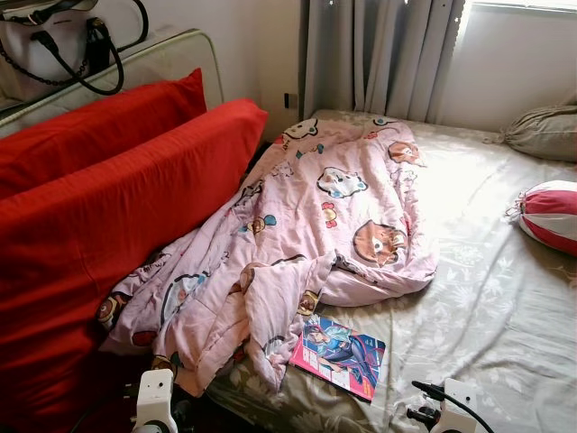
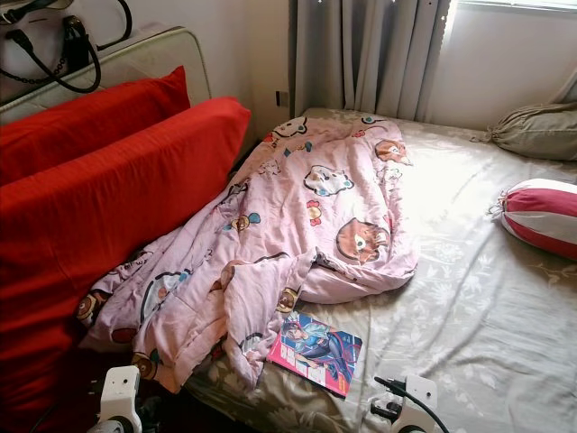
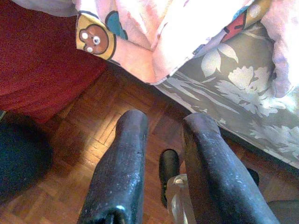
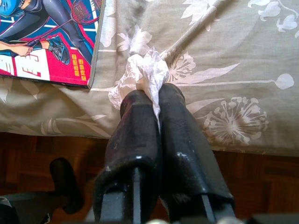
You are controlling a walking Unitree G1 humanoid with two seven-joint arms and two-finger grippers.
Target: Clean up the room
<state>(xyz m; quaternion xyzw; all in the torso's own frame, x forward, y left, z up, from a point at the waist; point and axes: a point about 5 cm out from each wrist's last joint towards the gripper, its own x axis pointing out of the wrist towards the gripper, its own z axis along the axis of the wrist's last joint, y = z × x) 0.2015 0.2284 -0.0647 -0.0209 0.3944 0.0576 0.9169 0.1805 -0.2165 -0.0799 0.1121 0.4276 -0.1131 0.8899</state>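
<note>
Head cams: pink cartoon blanket (image 1: 306,234) lies rumpled across bed (image 1: 487,298), w/ folded red mattress (image 1: 99,216) on robot's left. Comic book (image 1: 340,354) sits near bed edge, just beside blanket hem. Striped cushion (image 1: 550,215) far right.

L wrist cam: left gripper (image 3: 161,140) hangs over parquet floor (image 3: 84,154) beside bed, fingers spread, nothing betw. them.

R wrist cam: right gripper (image 4: 156,100) pinches crumpled white tissue (image 4: 140,74) at bed edge, near comic book.

left hand (image 3: 161,135): fingers apart | right hand (image 4: 154,100): fingers pinched together
</note>
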